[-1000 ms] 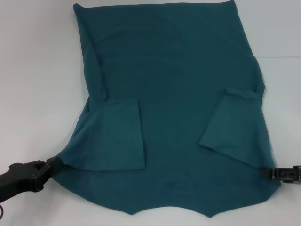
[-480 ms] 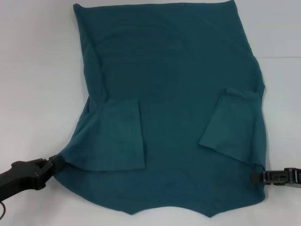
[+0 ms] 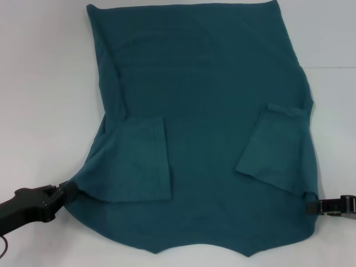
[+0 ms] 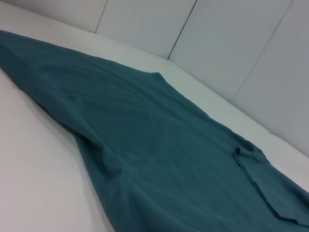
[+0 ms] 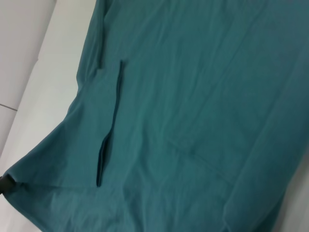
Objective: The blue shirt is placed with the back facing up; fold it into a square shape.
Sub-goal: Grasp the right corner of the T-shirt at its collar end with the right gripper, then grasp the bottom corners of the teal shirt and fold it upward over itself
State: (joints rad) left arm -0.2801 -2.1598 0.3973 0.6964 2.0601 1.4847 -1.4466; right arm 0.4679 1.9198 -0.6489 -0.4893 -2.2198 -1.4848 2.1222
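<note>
Left-corner hold: grippers at the near shoulders of the shirt

Currently the blue shirt [image 3: 203, 128] lies spread flat on the white table [image 3: 44, 83], back up, hem at the far end and collar notch at the near edge. Both short sleeves are already folded inward and rest on the body panel: the left sleeve [image 3: 142, 161] as a squarish flap, the right sleeve [image 3: 275, 147] as a slanted flap.

Left gripper [image 3: 62, 193] sits low at the near left corner, jaws closed on the fabric edge at the shoulder. Cloth pulls into a small point there, so it is pinched rather than merely touched. Right gripper [image 3: 310, 207] sits at the near right corner, fingers still part open around the shirt's edge just below the right sleeve flap.

Wrist views show only the shirt stretching away from each arm across the table, with mild wrinkles; neither shows its own fingers.

Judgement: the grippers at the two near corners look set up for carrying the collar end up and over toward the hem, halving the length. Holding both corners level should keep the fold line straight. Risk: sleeve flaps may slide open as the cloth lifts.
</note>
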